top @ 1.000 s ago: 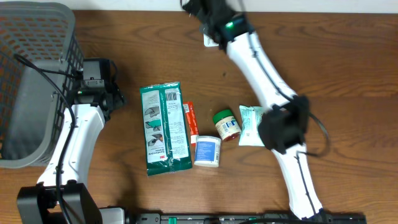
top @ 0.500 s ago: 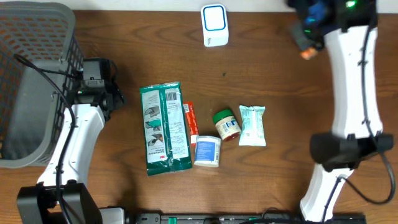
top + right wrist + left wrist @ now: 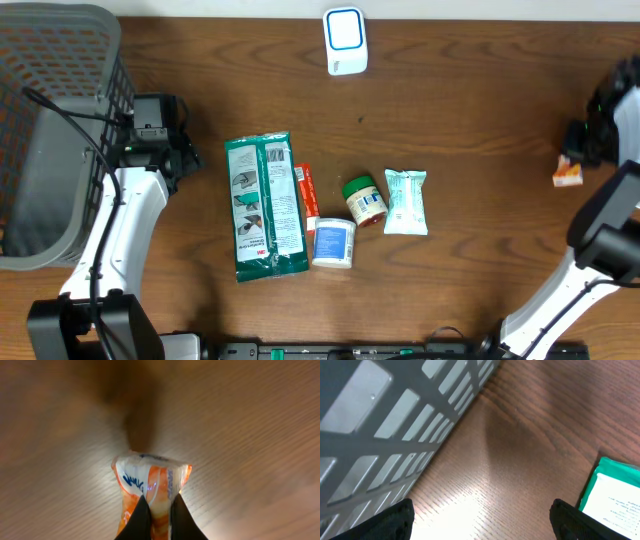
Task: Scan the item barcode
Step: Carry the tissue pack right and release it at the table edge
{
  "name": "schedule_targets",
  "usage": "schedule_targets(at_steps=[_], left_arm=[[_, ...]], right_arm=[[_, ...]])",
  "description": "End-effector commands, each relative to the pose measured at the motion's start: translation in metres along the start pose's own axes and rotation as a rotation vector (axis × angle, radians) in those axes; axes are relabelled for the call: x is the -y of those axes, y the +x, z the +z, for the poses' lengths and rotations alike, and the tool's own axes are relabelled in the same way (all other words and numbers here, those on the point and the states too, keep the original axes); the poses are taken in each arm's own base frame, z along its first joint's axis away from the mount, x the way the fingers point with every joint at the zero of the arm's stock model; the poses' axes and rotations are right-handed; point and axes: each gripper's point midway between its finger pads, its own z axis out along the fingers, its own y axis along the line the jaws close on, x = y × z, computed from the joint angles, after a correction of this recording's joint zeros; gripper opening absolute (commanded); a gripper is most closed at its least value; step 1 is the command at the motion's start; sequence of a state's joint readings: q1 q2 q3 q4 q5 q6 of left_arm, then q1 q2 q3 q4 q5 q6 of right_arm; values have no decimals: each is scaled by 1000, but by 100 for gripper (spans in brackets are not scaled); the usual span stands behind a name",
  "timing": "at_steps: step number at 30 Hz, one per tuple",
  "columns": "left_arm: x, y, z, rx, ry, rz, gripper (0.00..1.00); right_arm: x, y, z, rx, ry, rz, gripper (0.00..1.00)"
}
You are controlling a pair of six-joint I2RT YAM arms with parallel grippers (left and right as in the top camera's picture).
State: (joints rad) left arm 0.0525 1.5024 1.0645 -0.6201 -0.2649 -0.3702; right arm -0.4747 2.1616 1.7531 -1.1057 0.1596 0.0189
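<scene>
The item is a small orange and white packet (image 3: 150, 482), pinched between the fingers of my shut right gripper (image 3: 159, 516) just above the wood. From overhead the packet (image 3: 568, 176) hangs at the far right edge of the table, under the right gripper (image 3: 582, 150). The white scanner with a blue frame (image 3: 344, 41) stands at the back centre, far from the packet. My left gripper (image 3: 482, 525) is open and holds nothing. It hovers between the grey basket (image 3: 395, 425) and a green pack (image 3: 615, 495); overhead, the left gripper (image 3: 165, 140) is at the basket's right side.
The grey basket (image 3: 55, 130) fills the left end of the table. In the middle lie a green pack (image 3: 264, 205), a red tube (image 3: 305, 190), a white tub (image 3: 333, 243), a green-lidded jar (image 3: 364, 200) and a pale green pouch (image 3: 406, 201).
My right arm has swung from the scanner at the back, across the back right corner, down to the right edge, carrying the packet. The left arm has stayed still.
</scene>
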Motion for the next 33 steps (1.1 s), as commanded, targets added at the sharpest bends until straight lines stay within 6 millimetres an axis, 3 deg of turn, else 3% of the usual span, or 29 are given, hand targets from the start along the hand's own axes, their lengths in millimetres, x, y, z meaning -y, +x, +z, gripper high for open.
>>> schedule_targets(at_steps=[1, 4, 7, 8, 9, 13, 25, 29, 33], left_arm=[[-4, 5, 5, -13, -22, -2, 86], [-4, 5, 5, -13, -22, -2, 86], [-4, 5, 5, -13, -22, -2, 86], [-4, 5, 5, -13, -22, -2, 86], [-4, 5, 5, -13, -22, -2, 86], [-4, 5, 5, -13, -22, -2, 86], [-4, 5, 5, -13, -22, -2, 86], [-4, 5, 5, -13, -22, -2, 86], [-4, 5, 5, -13, -22, -2, 86]], right_arm=[[12, 10, 22, -21, -66, 90, 2], [19, 13, 28, -26, -119, 133, 26], [19, 8, 25, -9, -203, 167, 40], [19, 8, 22, -11, -221, 173, 52], [20, 10, 21, -18, -225, 178, 99], [31, 12, 13, -34, -224, 201, 99], [40, 7, -29, -45, -220, 202, 99], [-2, -8, -65, -2, -502, 202, 99], [-48, -1, -97, -55, -816, 209, 99]])
